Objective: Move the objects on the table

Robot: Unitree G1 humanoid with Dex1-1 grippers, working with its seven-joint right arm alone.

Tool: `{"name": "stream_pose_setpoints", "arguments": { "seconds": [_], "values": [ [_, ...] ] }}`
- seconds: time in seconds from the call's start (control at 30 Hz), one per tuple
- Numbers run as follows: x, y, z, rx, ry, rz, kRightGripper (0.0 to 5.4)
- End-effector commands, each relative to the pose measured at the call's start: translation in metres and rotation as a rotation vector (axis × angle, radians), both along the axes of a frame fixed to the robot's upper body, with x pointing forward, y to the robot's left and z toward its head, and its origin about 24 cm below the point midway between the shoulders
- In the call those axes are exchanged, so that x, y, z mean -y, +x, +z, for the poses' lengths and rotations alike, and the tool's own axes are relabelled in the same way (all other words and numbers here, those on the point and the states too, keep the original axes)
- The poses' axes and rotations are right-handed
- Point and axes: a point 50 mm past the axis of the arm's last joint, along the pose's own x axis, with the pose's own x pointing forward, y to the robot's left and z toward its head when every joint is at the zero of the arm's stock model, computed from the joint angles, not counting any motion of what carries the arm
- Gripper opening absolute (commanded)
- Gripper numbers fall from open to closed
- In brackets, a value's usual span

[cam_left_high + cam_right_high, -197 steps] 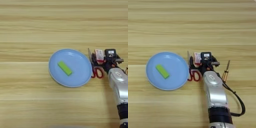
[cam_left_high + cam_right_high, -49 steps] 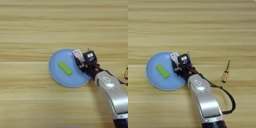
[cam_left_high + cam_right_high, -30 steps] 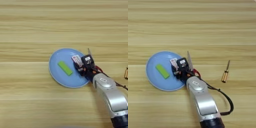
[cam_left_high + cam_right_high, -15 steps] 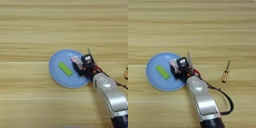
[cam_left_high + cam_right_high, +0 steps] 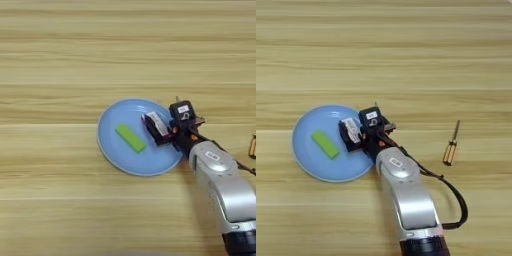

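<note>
A lime-green block (image 5: 130, 138) lies flat near the middle of the blue plate (image 5: 112, 152) on the tan wooden table (image 5: 60, 60). The small white box with a red-pink label (image 5: 154, 121) sits tilted over the plate's right part, a short gap right of the block. My right gripper (image 5: 161, 134) is letting go of it, black fingers at its sides. The silver forearm (image 5: 403, 190) comes in from the bottom edge. I cannot tell whether the box touches the plate.
A small screwdriver with an orange-brown handle (image 5: 450, 146) lies on the wood to the right of the arm. A black cable (image 5: 453, 197) loops off the forearm's right side. Scissors lie at the plate's right rim, mostly hidden under the arm; bare wood lies elsewhere around the plate.
Over the earlier frames my gripper carried the white box leftward from beside the plate's right rim to over its right part. In the last half second it hardly moved.
</note>
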Motion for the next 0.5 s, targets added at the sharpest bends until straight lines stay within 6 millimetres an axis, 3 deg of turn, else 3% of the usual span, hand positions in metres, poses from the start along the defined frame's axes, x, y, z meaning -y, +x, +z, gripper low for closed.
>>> {"name": "stream_pose_setpoints", "arguments": {
  "seconds": [0.03,0.5],
  "values": [
    [0.003,0.011,0.032,0.168,0.022,-0.023,5.26],
    [0.045,0.013,0.036,0.208,0.014,-0.167,5.38]
  ]
}}
